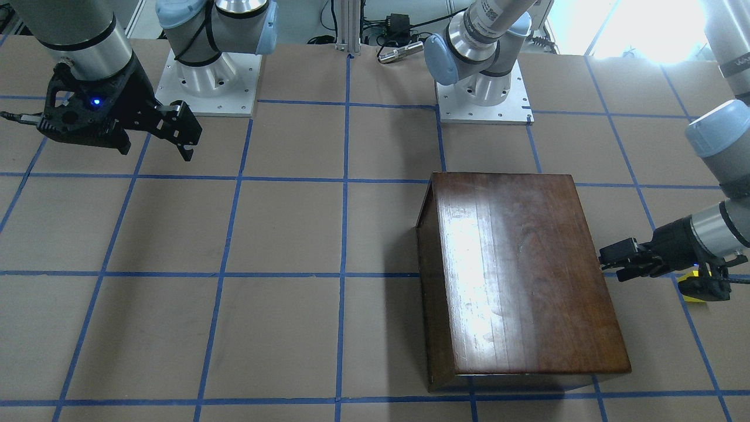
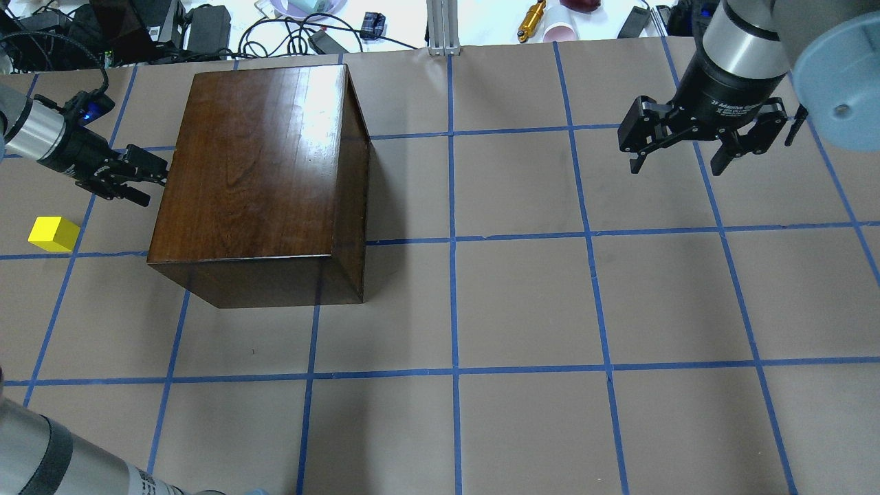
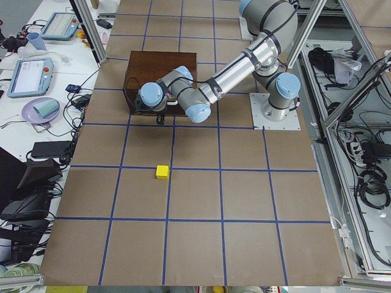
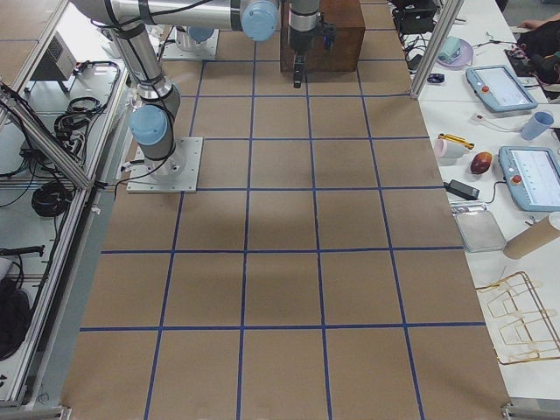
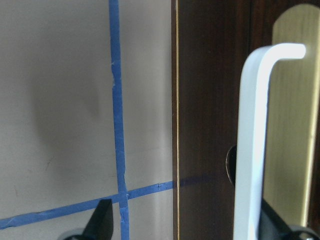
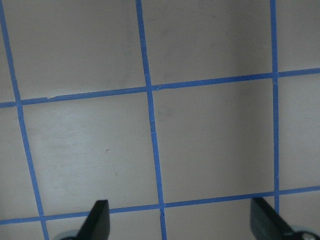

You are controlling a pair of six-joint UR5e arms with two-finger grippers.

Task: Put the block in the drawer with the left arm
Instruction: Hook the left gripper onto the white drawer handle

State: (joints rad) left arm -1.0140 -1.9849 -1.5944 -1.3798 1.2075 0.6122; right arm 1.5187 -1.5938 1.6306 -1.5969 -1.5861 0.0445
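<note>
Overhead exterior: everything sat on a brown surface gridded with blue tape, so I went left to right from that view.
block: the little yellow cube was lying loose on the surface at the far left. Nothing was gripping it. It was a bit apart from the left gripper and outside the drawer.
left gripper: it pointed mostly down, at a slight tilt, right up at the box's left end. The jaws were spread. In the left wrist view the pull sat between them, close to one finger, and I couldn't tell if it touched.
drawer: it was pushed all the way in, with the dark front panel facing the left gripper.
pull: a pale bent bar over a brass-looking plate.
box: glossy dark brown, sitting in the left half of the surface.
right gripper: it hung above the surface way over on the right, pointing down. The jaws were spread wide and pinching nothing.
</note>
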